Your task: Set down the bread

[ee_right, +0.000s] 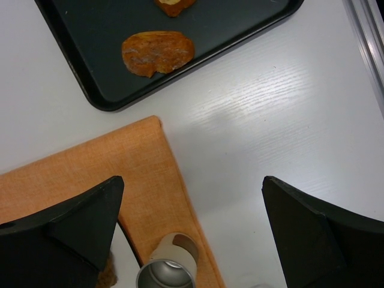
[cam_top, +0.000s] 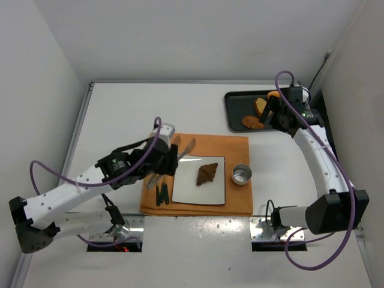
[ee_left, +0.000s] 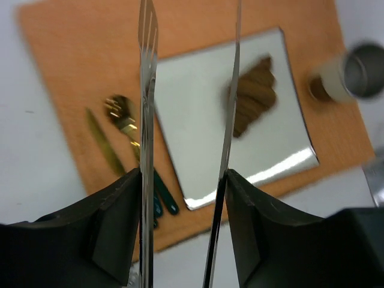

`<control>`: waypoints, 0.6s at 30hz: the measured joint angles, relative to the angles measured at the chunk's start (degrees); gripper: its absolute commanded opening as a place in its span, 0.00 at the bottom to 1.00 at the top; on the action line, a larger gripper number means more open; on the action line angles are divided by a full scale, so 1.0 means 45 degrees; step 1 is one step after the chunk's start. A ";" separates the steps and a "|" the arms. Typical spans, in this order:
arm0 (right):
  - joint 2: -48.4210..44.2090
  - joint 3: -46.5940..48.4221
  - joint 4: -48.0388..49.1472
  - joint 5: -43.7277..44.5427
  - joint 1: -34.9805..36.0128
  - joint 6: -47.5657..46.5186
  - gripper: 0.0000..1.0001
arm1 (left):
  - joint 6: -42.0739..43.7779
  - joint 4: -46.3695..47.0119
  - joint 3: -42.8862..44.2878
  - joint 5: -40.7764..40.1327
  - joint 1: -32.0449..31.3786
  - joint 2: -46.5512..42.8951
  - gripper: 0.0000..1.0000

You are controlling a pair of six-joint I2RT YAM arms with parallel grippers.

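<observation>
The bread, a dark-brown ridged croissant, lies on the square white plate at the middle of the orange mat. My left gripper is just left of the plate and is shut on a pair of metal tongs. The two tong blades stand apart with nothing between them, their tips above the mat behind the plate and short of the bread. My right gripper hangs open and empty over the table near the black tray.
A black tray at the back right holds orange-tan flat slices. A small metal cup stands right of the plate. Green-handled cutlery lies on the mat left of the plate.
</observation>
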 measured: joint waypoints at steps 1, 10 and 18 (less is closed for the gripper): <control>0.0010 -0.0005 0.0029 0.0000 0.0000 0.0000 1.00 | 0.0005 -0.0019 0.0121 -0.0520 0.0384 0.0024 0.60; 0.0039 -0.0078 0.0189 -0.0024 0.0000 0.0000 1.00 | 0.0384 0.2671 0.0457 -0.3434 0.5051 0.2856 0.58; 0.0044 -0.0141 0.0345 -0.0321 0.0000 0.0000 1.00 | 0.0729 0.4843 0.1224 -0.3050 0.9321 0.6994 0.66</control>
